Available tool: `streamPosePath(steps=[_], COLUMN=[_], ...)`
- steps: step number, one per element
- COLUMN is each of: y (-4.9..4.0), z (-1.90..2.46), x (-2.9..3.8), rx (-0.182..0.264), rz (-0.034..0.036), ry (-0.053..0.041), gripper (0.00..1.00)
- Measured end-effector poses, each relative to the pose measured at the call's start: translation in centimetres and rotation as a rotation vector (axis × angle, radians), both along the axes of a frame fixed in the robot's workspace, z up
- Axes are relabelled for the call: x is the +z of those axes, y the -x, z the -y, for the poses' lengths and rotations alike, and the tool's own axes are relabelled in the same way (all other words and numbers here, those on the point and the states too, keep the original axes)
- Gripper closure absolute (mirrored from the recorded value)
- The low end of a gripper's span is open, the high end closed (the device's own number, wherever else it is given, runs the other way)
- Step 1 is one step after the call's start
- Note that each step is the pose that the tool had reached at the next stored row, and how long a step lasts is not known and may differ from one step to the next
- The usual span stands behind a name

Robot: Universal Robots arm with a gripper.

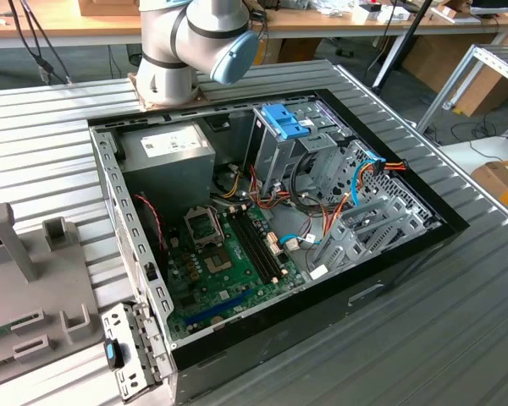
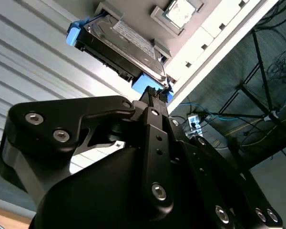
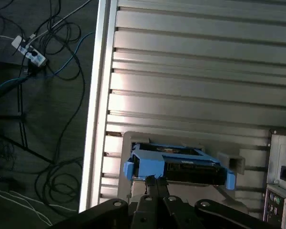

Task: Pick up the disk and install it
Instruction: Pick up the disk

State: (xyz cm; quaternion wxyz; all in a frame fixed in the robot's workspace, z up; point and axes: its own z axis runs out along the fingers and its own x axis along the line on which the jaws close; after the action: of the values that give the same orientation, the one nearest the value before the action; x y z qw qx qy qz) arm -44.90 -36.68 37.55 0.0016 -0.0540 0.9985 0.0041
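On the exterior view's left a grey fixture [image 1: 34,279] is seen on the ribbed table [image 1: 51,144]. To its right an open case [image 1: 271,228] is laid flat, with the arm [image 1: 186,42] mounted beyond it. In both wrist views the disk [image 3: 178,164] is seen resting on a grey holder [image 3: 129,139] near the table's edge. The gripper [image 3: 155,181] is set at the disk's blue tab, its jaws drawn narrow and closed on it.

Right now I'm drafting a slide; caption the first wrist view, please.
End effector at the blue-railed hard drive resting on a grey fixture atop the ribbed table.
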Motion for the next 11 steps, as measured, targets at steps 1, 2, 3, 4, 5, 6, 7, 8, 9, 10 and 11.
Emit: streamPosePath(steps=[1,2,3,4,5,6,7,8,9,10,11], y=[0.0,0.0,0.0,0.0,0.0,0.0,0.0,0.0,0.0,0.0,0.0], z=[0.0,0.0,0.0,0.0,0.0,0.0,0.0,0.0,0.0,0.0,0.0], x=[0.0,0.0,0.0,-0.01,-0.02,-0.03,-0.03,-0.03,-0.04,-0.04,-0.05], rx=[0.048,0.065,0.09,0.128,0.167,0.201,0.226,0.245,0.281,0.31,0.328], rz=[-0.0001,0.0,-0.0001,0.0,0.0,0.0,0.0,0.0,0.0001,0.0002,0.0003], ry=[0.0016,0.0025,0.0041,0.0058,0.0073,0.0084,0.0093,0.0099,0.0105,0.0108,0.011], gripper=[0.89,0.89,0.89,0.89,0.89,0.89,0.89,0.89,0.89,0.89,0.89])
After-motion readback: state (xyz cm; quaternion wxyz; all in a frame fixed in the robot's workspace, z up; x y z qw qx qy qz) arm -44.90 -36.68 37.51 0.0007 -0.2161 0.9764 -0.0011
